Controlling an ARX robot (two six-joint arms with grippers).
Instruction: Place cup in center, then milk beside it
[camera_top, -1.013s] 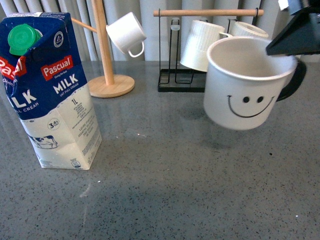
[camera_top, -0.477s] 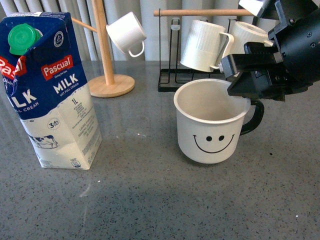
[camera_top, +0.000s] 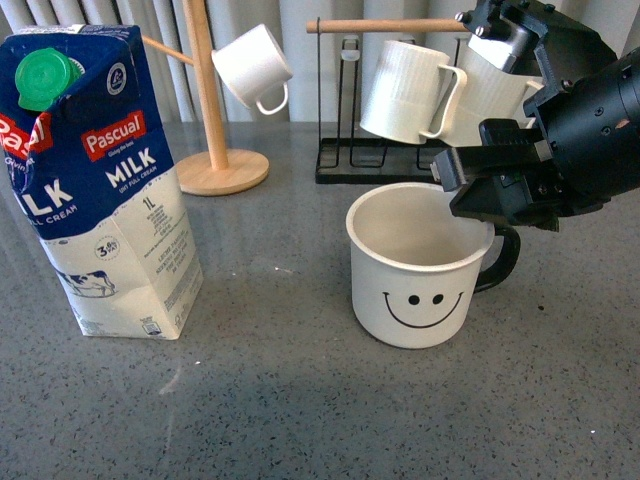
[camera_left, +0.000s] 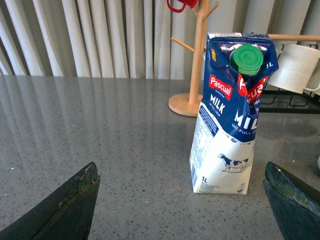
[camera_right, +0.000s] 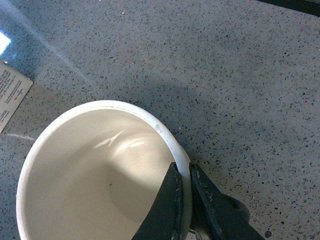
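Plainly, the coming move turns on the milk (camera_top: 100, 180), a tall blue-and-white carton with a red Pascual label and a round green screw cap; it stands upright at the near left of the grey speckled table (camera_top: 300, 400), long axis vertical, well apart from the cup (camera_top: 410, 270), a wide white enamel-style mug with a black smiley face and a dark handle, which sits about mid-table, a little right of centre, handle to the right; the black right gripper (camera_top: 480, 200) pinches the cup's rim on the handle side, one finger inside the wall and one outside, closed tight on it; the cup appears to rest on the table, so I judge the first step done bar the release; the left gripper (camera_left: 181, 170) is the nearer one to the carton, its fingers (camera_left: 65, 205) spread wide with nothing between them, the carton ahead of them and nearer one finger than the other; the cup is empty inside; the carton's cap is on, its top creased, its contents unseen.
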